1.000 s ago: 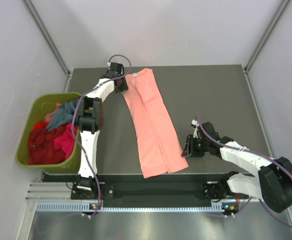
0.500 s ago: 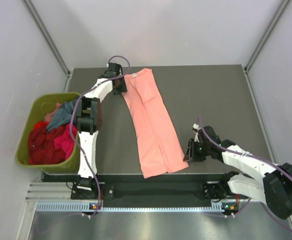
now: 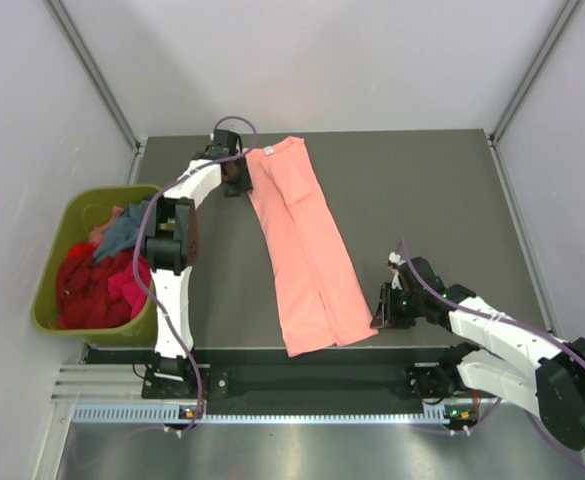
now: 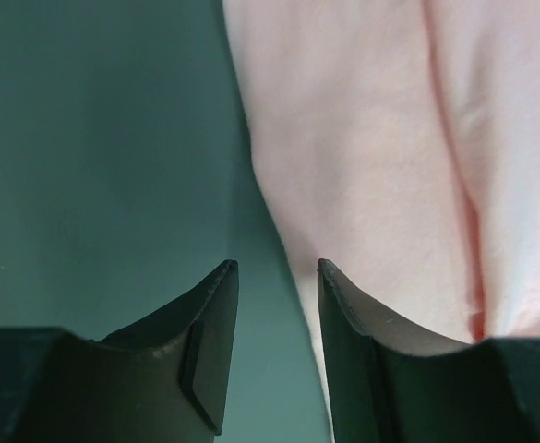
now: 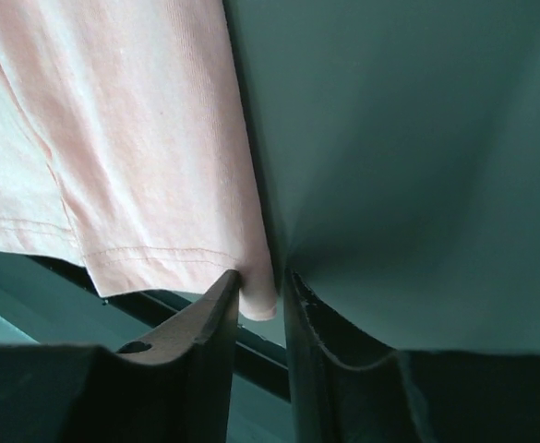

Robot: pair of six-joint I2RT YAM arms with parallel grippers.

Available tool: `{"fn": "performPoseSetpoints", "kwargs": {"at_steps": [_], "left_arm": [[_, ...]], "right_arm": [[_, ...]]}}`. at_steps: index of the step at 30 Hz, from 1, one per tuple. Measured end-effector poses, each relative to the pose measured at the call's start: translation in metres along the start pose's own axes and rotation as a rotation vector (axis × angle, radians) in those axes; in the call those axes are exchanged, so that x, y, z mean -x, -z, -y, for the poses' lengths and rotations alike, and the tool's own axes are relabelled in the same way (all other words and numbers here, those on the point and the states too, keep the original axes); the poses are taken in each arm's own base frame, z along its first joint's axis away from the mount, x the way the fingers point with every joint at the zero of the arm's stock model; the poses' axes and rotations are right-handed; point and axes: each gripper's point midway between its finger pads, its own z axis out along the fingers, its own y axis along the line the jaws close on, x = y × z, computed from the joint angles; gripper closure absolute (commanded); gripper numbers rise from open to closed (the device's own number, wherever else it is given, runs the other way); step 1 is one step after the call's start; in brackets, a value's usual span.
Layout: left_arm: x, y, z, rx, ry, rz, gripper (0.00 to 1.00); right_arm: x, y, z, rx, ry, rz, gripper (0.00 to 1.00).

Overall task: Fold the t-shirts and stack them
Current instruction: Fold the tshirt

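Across the table (image 3: 422, 200) centre, 12 to 6 o'clock, you find one salmon-pink t-shirt (image 3: 307, 250) folded lengthwise, left gripper (image 4: 274, 268) released beside its far edge, right gripper (image 5: 262, 277) straddling its near corner, grip unconfirmed, and one bin (image 3: 47, 285) of heaped shirts (image 3: 97, 285) at 9 o'clock.

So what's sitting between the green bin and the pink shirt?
The left arm stands between the bin and the pink shirt, with bare table beside it; the top view shows this.

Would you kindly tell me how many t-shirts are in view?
5: salmon-pink shirt on the table; red shirt, magenta shirt, teal shirt and dusty-pink shirt heaped in the green bin, where more may be hidden.
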Motion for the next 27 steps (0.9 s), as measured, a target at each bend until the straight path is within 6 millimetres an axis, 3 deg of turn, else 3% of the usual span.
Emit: {"fn": "performPoseSetpoints", "kwargs": {"at_steps": [3,6,8,10,11,12,23,24,25,27], "left_arm": [[-0.014,-0.004,-0.004,0.005,0.010,-0.034,0.55],[-0.015,-0.007,-0.001,-0.010,0.012,-0.038,0.57],[-0.014,-0.009,0.001,-0.021,0.016,-0.033,0.68],[-0.015,-0.014,0.002,-0.032,0.021,-0.031,0.82],[-0.013,-0.016,0.003,-0.036,0.022,-0.023,0.96],[-0.011,-0.019,0.004,-0.042,0.023,-0.019,1.00],[0.019,-0.040,0.022,-0.115,-0.002,0.024,1.00],[0.021,-0.041,0.023,-0.116,-0.009,0.025,0.97],[0.021,-0.041,0.022,-0.112,-0.017,0.021,0.83],[0.022,-0.039,0.020,-0.101,-0.033,0.014,0.70]], "right_arm": [[-0.003,0.000,0.000,0.001,-0.005,-0.002,0.83],[-0.005,0.000,0.001,0.005,-0.008,0.000,0.94],[-0.007,-0.001,0.002,0.005,-0.014,0.001,1.00],[-0.008,-0.002,0.002,0.007,-0.023,0.001,1.00],[-0.008,-0.002,0.001,0.009,-0.030,0.004,1.00],[-0.008,-0.003,0.000,0.012,-0.035,0.007,1.00],[-0.017,-0.007,-0.024,0.064,-0.113,0.063,1.00],[-0.017,-0.007,-0.027,0.065,-0.119,0.069,1.00],[-0.017,-0.008,-0.030,0.066,-0.125,0.075,1.00],[-0.021,-0.009,-0.035,0.070,-0.127,0.078,1.00]]}}
